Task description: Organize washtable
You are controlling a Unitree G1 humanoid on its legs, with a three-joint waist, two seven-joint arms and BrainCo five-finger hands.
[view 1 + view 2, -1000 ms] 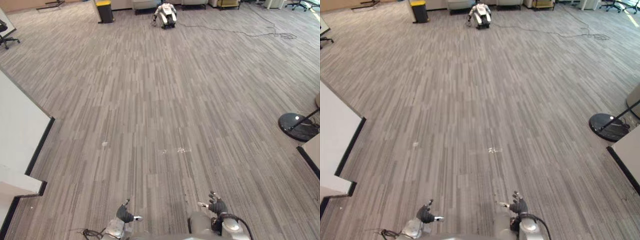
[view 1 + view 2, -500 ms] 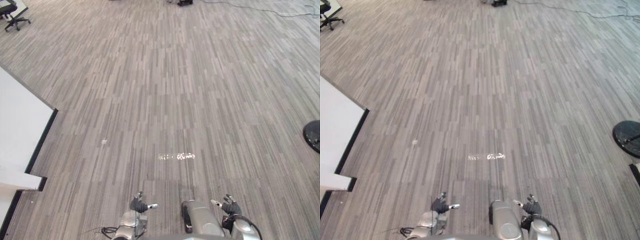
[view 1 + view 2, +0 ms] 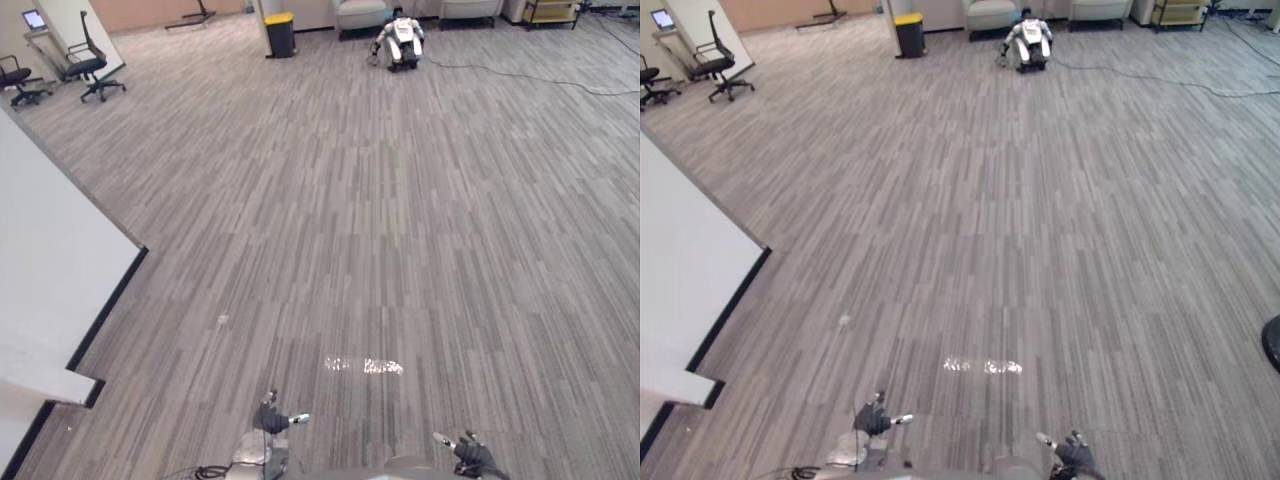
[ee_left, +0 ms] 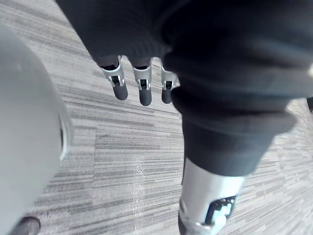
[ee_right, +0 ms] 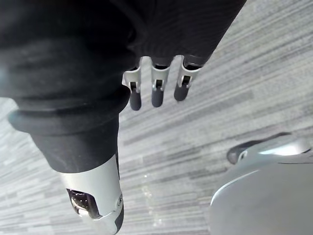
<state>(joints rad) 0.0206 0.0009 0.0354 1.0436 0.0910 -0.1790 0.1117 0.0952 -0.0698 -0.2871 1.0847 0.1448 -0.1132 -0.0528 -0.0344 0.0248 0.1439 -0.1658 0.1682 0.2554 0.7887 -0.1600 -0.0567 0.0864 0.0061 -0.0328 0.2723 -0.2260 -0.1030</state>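
1. While both arms hang low at the near edge of the scene, the left hand (image 3: 270, 420) sits near left and the right hand (image 3: 470, 452) near right. They are well apart, each above the carpet floor (image 3: 400, 220).
2. In its own wrist view the left hand is released: its fingers (image 4: 141, 88) run straight in a row from the dark ribbed cover. Its thumb (image 4: 208, 200) stands apart, and past them lies only carpet.
3. The right hand is likewise released and grasps nothing, with its fingers (image 5: 156, 93) straight and its thumb (image 5: 95, 196) held off to one side.
4. Where the washtable stands cannot be told from these views.
5. The floor is grey striped carpet. A bright glint (image 3: 365, 366) lies on it just beyond the hands, and a small pale speck (image 3: 222, 320) lies farther left.
6. Along the left side a white panel (image 3: 50, 250) with a black lower edge runs from far to near and steps in at its near end.
7. At the far left stand two office chairs (image 3: 92, 62), near each other.
8. At the far end a yellow-lidded bin (image 3: 280, 32) stands upright. A small white robot (image 3: 398, 42) sits on the floor to its right, with pale armchairs (image 3: 360, 12) behind.
9. A thin cable (image 3: 540, 78) trails over the far right carpet.
10. Part of a black round base (image 3: 1272, 345) shows at the right edge.
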